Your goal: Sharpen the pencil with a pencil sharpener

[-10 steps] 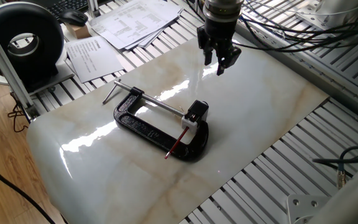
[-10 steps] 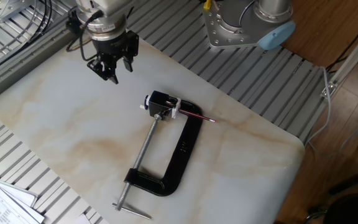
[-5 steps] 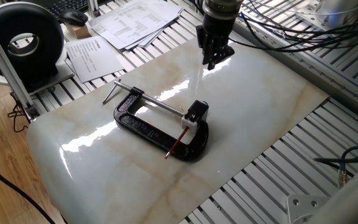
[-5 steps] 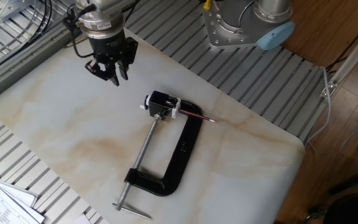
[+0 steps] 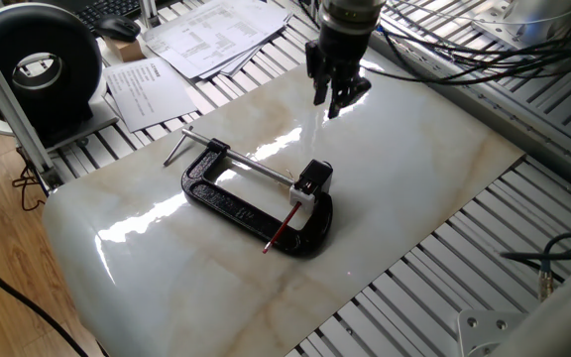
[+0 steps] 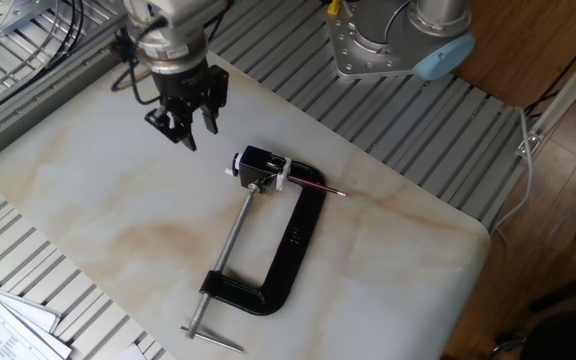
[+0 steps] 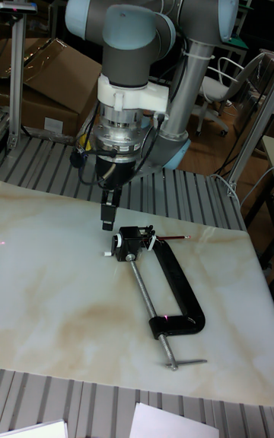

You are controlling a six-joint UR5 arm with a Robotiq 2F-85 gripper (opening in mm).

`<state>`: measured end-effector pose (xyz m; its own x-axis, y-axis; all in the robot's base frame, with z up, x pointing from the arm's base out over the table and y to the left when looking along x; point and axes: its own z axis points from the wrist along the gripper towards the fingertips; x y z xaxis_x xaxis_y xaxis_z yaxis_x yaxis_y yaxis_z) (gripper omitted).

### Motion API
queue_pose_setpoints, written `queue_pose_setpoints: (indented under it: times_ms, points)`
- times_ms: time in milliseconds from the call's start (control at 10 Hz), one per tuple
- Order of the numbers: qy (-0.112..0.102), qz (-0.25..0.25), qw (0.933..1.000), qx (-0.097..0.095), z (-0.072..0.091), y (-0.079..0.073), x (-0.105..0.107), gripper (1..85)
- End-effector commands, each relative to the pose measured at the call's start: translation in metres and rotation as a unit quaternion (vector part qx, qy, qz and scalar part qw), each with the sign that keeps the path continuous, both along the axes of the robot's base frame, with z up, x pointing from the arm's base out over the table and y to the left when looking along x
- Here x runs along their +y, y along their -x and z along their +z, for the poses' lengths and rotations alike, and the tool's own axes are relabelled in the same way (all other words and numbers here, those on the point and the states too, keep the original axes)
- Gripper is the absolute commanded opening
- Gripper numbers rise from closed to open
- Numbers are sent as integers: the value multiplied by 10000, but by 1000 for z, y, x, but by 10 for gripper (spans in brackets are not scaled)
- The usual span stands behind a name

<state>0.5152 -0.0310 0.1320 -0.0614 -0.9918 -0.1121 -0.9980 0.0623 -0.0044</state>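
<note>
The pencil sharpener, a small black block with white parts at its ends, sits clamped in the black C-clamp. The red pencil sticks out of the sharpener and lies across the clamp frame. My gripper hangs above the marble slab, a short way behind the sharpener. It points down, open, with nothing between its fingers.
The clamp's silver screw rod and handle lie along the marble slab. Slatted metal table surrounds the slab. Papers and a black round device are at the back left. The arm's base stands beside the slab.
The gripper has turned about its vertical axis and shifted slightly toward the sharpener. The clamp, sharpener and pencil have not moved.
</note>
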Motion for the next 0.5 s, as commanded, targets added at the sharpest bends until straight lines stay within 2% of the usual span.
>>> queue_pose_setpoints:
  times_ms: [0,300,400]
  points:
    - [-100,93,9999,90,-15,5,9,457]
    - [-216,308,9982,477,-13,27,15,447]
    - [-102,485,9982,335,-24,20,11,437]
